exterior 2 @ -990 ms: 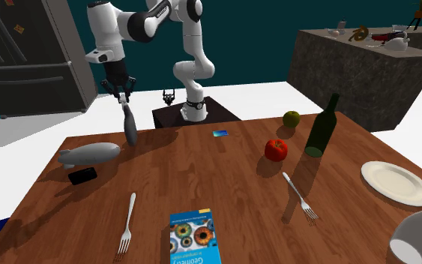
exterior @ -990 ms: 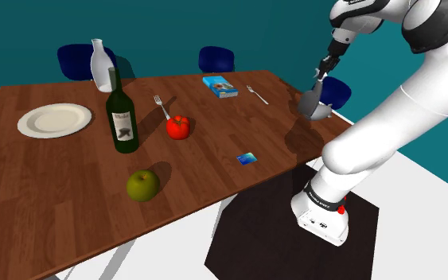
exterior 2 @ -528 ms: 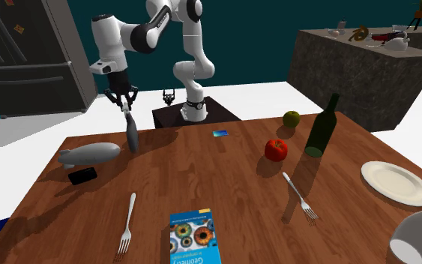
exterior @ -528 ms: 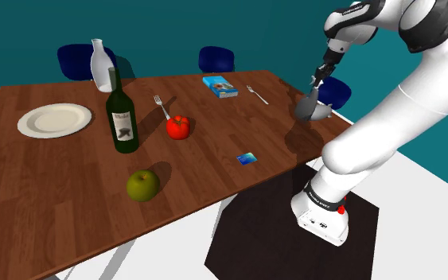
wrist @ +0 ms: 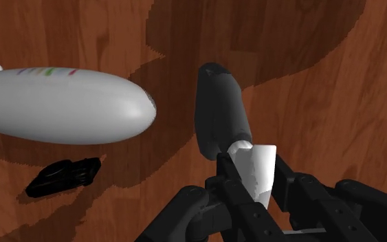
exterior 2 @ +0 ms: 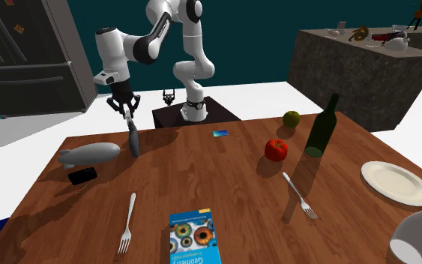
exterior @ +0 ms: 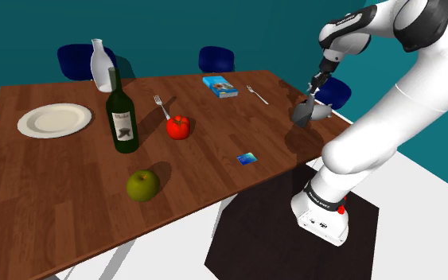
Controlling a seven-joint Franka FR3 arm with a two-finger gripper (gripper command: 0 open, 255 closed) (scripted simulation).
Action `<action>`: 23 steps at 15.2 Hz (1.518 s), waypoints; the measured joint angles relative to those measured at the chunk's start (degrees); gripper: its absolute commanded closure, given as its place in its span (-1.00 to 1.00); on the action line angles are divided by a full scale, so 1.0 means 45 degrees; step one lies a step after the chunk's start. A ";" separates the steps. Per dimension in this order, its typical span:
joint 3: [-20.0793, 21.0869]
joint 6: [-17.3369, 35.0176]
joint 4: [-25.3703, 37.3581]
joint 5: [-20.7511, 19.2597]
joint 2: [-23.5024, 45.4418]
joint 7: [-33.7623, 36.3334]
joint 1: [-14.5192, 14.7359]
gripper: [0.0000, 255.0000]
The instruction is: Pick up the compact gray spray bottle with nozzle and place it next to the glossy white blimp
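Observation:
The gray spray bottle (exterior 2: 134, 139) hangs upright with its white nozzle (wrist: 254, 168) on top, and my gripper (exterior 2: 129, 117) is shut on that nozzle end. Its base is at or just above the wooden table (exterior 2: 224, 187); I cannot tell if it touches. The glossy white blimp (exterior 2: 89, 154) lies on the table a short way from the bottle, towards the second exterior view's left. In the wrist view the bottle's dark body (wrist: 219, 113) sits beside the blimp (wrist: 61, 106), with my gripper (wrist: 250, 180) clasping the nozzle. In the shoulder view my gripper (exterior: 313, 89) holds the bottle (exterior: 302, 111) in front of the blimp (exterior: 323, 112).
A small black object (exterior 2: 82, 175) lies by the blimp. Also on the table are a book (exterior 2: 196, 238), two forks (exterior 2: 127, 225) (exterior 2: 299, 196), a red fruit (exterior 2: 276, 149), a green apple (exterior 2: 291, 118), a dark wine bottle (exterior 2: 323, 126), a plate (exterior 2: 396, 182) and a blue card (exterior 2: 219, 133).
My gripper has come down with the spray bottle and shifted slightly towards the second exterior view's right. The bottle's base is now near the tabletop beside the blimp.

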 measured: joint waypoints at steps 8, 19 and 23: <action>-0.0011 0.0067 -0.0031 0.0021 0.0033 -0.0022 -0.0003 -1.00; 0.0148 -0.1494 0.1010 -0.0306 -0.0586 0.0242 0.0007 -1.00; 0.0144 -0.1544 0.1055 -0.0306 -0.0584 0.0233 0.0005 -1.00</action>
